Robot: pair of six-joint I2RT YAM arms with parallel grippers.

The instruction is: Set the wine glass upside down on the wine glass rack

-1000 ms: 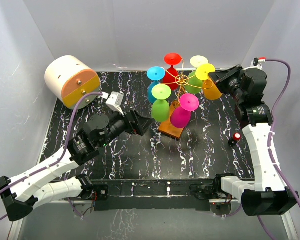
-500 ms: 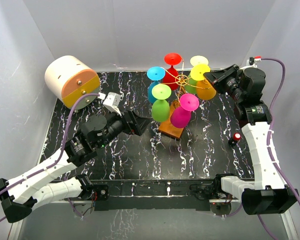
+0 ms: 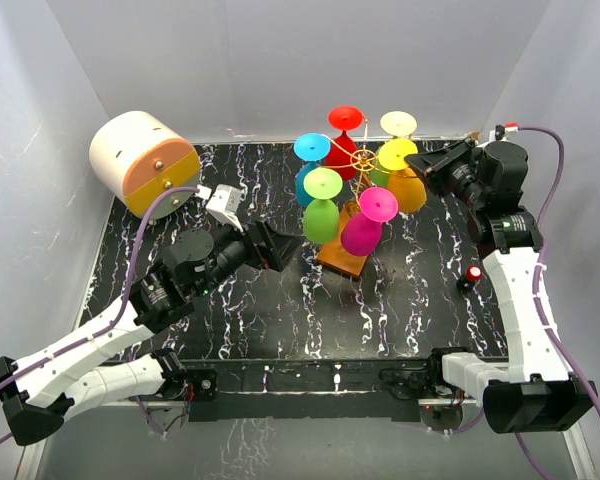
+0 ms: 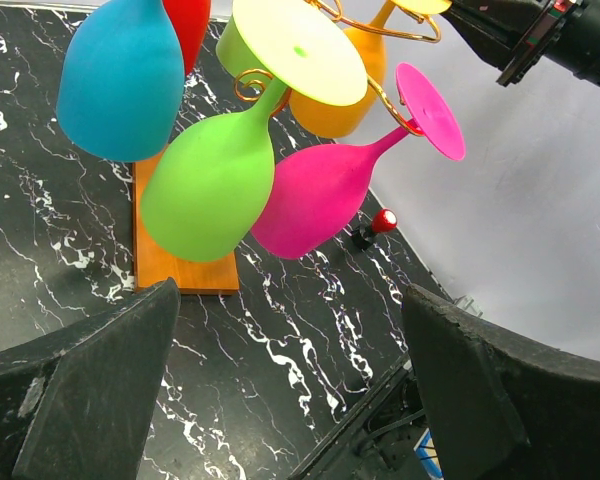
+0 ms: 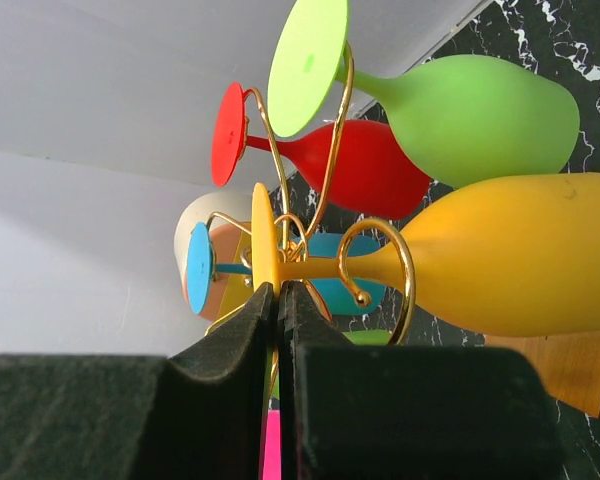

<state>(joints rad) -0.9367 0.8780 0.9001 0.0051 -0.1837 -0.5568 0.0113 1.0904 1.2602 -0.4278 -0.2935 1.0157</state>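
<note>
The wine glass is orange-yellow and hangs bowl down, its yellow foot pinched flat between the pads of my right gripper. Its stem lies inside a curled gold hook of the wine glass rack, which stands on an orange-brown base. Several other coloured glasses hang upside down on the rack's arms. My right gripper is at the rack's right side. My left gripper stands open on the rack's left, nothing between its fingers, facing the base.
A cream-and-orange cylinder lies at the back left corner. A small red-topped object sits on the black marbled table near the right arm. White walls close in the back and both sides.
My right gripper has carried the orange-yellow glass leftward and slightly down, in among the rack's arms. The left arm shifted a little at first, then stayed still.
</note>
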